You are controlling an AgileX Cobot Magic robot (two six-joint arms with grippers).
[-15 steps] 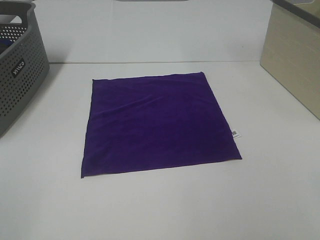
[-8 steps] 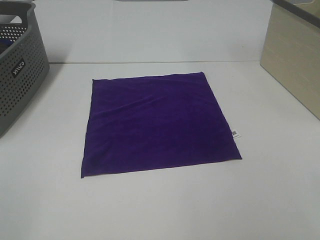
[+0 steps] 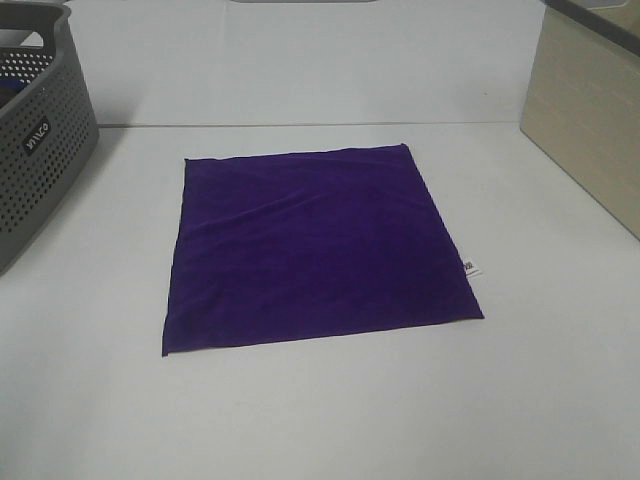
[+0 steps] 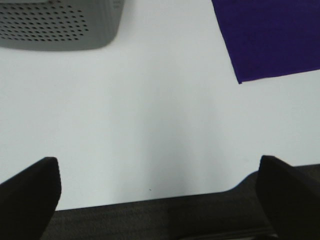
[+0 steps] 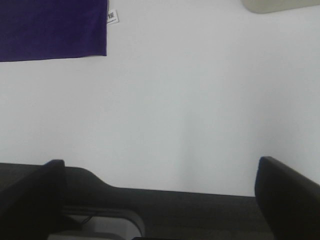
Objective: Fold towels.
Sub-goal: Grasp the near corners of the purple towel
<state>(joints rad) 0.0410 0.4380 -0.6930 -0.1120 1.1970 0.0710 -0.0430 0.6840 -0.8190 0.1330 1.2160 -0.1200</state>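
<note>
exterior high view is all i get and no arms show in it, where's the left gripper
Observer: The left gripper hangs by the front edge of the table, short of the towel, whose nearest corner lies ahead of it.
Operator: fingers open or shut
Observer: Open. Its fingers stand wide apart with only bare table between them.
Operator: and the right one
Observer: The right gripper is open too, also by the front edge. The towel's corner near the white tag lies ahead of it, untouched.
</note>
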